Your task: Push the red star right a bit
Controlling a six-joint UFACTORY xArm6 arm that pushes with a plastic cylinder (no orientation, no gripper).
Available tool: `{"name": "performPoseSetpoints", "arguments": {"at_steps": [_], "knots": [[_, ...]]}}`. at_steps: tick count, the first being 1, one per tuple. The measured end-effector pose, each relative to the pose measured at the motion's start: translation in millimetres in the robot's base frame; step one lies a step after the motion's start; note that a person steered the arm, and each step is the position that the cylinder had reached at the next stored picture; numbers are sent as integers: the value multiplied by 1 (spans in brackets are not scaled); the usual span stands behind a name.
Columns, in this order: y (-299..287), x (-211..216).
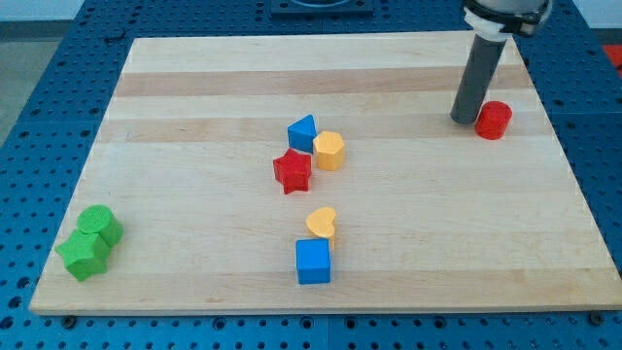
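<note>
1. The arm carries no gripper, so there is nothing to open or close; it ends in a dark rod whose tip [463, 120] rests on the wooden board [194, 78] near the view's top right.
2. A red cylinder [494, 120] sits just beside the tip, on its right in the view.
3. The red star [293, 171] lies well apart from the tip, far toward the view's left and somewhat lower, near the board's middle.
4. A blue triangle [302, 132] and a yellow hexagon-like block [329, 151] crowd the star on the side nearer the tip; the hexagon stands just beside the star's right.
5. Lower still from the tip lie a yellow heart [322, 223] and a blue cube [313, 262]; two green blocks [91, 240] sit farthest away, at the view's bottom left.
6. The star looks like a small, light, rigid piece that should slide easily on smooth wood but may spin if struck on one point.
7. The best contact is probably its left side, at mid-height in the view, pressing between two points so it travels straight.
8. A rightward push would likely meet the yellow hexagon, so a short, gentle nudge seems wise.
</note>
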State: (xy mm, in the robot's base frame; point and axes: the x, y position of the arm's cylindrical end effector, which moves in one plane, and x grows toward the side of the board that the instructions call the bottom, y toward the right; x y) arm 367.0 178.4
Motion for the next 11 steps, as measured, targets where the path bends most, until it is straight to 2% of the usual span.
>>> {"name": "performPoseSetpoints", "arguments": {"at_steps": [1, 2, 3, 4, 5, 7, 11], "knots": [[-38, -47], [-116, -75], [-213, -76], [-258, -76], [-272, -47], [-283, 70], [-228, 114]]}}
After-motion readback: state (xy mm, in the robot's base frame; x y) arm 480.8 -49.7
